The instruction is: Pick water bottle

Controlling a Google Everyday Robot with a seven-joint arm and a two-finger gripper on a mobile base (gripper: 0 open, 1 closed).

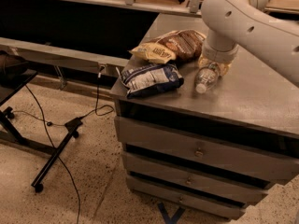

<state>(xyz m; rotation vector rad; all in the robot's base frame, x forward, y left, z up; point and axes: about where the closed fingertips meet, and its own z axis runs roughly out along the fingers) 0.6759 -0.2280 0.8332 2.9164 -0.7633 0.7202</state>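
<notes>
The water bottle (206,77) is small, clear and ribbed. It lies on its side on the grey cabinet top (252,97), with its white cap pointing toward the front edge. My gripper (215,63) is at the bottle's far end, right above it, mostly hidden under the big white arm link (233,17). The gripper's tip sits at or on the bottle's base end, and I cannot tell whether they touch.
A blue-and-white crinkly bag (152,78) lies left of the bottle near the front left corner. A yellow-and-brown snack bag (170,47) lies behind it. Something yellow (225,67) shows under the arm. Drawers (201,150) are below. A black stand and cables (51,139) are on the floor at left.
</notes>
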